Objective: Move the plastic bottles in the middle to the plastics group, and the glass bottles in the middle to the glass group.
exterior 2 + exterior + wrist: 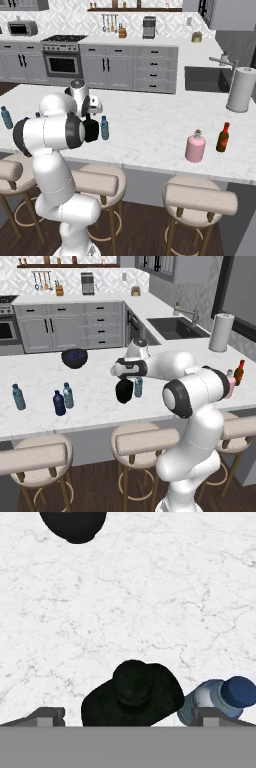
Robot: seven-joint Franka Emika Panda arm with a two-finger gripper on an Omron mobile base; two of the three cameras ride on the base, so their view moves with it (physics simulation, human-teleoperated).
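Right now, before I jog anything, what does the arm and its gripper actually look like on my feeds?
The arm is glossy white, built of rounded tubular links with dark bands and black end caps at the joints. The gripper has a white housing and dark grey lower parts; the wrist above it carries a grey cylindrical cap. In the hand view, the fingers show as small, dark grey, blocky tips. No cables or markings are visible.

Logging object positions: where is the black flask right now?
In the left base view the black flask stands mid-counter near the front edge, under the end effector, with a blue-capped water bottle just right.
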